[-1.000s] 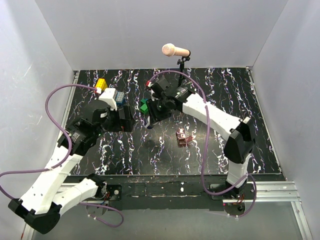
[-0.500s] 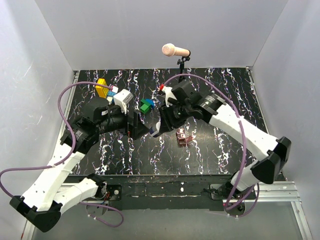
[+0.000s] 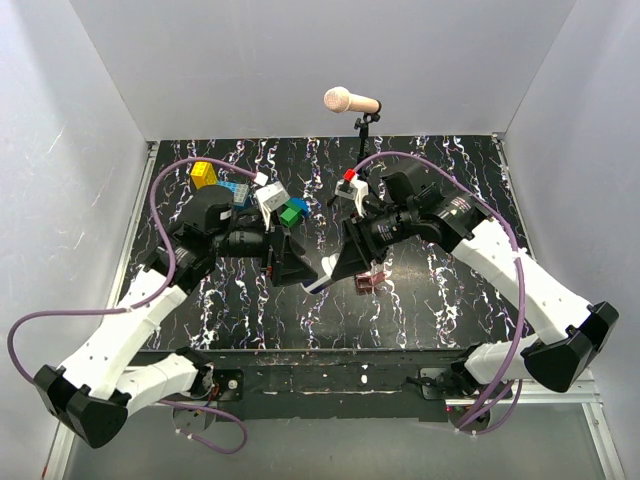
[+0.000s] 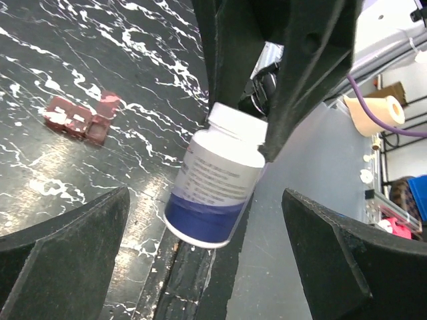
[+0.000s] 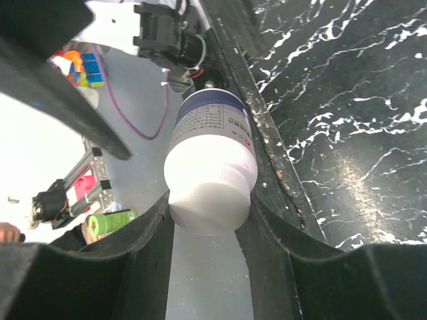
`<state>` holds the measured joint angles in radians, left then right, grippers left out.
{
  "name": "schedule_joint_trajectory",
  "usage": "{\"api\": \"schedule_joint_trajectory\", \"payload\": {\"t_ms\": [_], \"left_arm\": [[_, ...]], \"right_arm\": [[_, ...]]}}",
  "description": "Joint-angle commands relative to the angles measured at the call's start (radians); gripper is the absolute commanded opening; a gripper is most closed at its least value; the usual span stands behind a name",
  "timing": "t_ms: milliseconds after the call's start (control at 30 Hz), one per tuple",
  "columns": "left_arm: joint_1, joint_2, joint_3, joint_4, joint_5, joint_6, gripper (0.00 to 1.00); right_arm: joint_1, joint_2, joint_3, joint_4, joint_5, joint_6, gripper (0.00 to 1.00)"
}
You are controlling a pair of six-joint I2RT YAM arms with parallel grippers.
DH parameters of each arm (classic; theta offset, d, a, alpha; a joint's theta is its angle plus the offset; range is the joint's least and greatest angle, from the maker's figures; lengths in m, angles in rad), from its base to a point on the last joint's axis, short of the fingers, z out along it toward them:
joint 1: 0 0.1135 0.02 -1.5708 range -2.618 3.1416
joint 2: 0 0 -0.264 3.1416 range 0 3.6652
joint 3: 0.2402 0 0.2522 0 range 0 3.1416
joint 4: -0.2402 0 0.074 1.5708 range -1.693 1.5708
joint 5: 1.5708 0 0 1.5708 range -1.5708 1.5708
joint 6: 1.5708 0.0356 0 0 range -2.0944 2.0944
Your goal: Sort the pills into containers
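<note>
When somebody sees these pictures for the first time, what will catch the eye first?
First, the white bottle, held by its cap in the right gripper above the middle of the table. The left gripper gapes open facing it, and a small reddish-brown pill box lies on the table nearby.

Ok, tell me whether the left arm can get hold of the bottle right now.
Probably yes: the left gripper is open, facing the bottle's bare lower half; the right gripper holds only its cap end.
</note>
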<state>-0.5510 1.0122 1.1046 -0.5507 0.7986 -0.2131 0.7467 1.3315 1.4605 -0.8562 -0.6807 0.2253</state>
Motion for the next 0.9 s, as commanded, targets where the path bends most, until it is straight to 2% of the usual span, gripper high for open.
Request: {"api": "schedule_joint_trajectory", "payload": {"t_ms": [0, 200, 467, 633, 867], "left_arm": [[0.002, 0.029, -0.032, 0.081, 0.132, -0.009, 0.98], [0.0, 0.04, -0.072, 0.167, 0.212, -0.063, 0.98], [-0.021, 0.014, -0.167, 0.317, 0.234, -0.176, 0.94], [-0.035, 0.022, -0.167, 0.336, 0.22, -0.19, 0.77], [-0.052, 0.061, -0.153, 0.336, 0.241, -0.189, 0.62]], "right_arm": [[-0.018, -0.035, 0.023, 0.045, -0.143, -0.02, 0.01], [-0.047, -0.038, 0.026, 0.054, -0.157, -0.006, 0.01], [-0.063, -0.034, 0.031, 0.089, -0.194, 0.023, 0.01], [-0.063, -0.023, 0.026, 0.085, -0.197, 0.028, 0.01], [-0.063, -0.023, 0.026, 0.08, -0.188, 0.025, 0.01]]}}
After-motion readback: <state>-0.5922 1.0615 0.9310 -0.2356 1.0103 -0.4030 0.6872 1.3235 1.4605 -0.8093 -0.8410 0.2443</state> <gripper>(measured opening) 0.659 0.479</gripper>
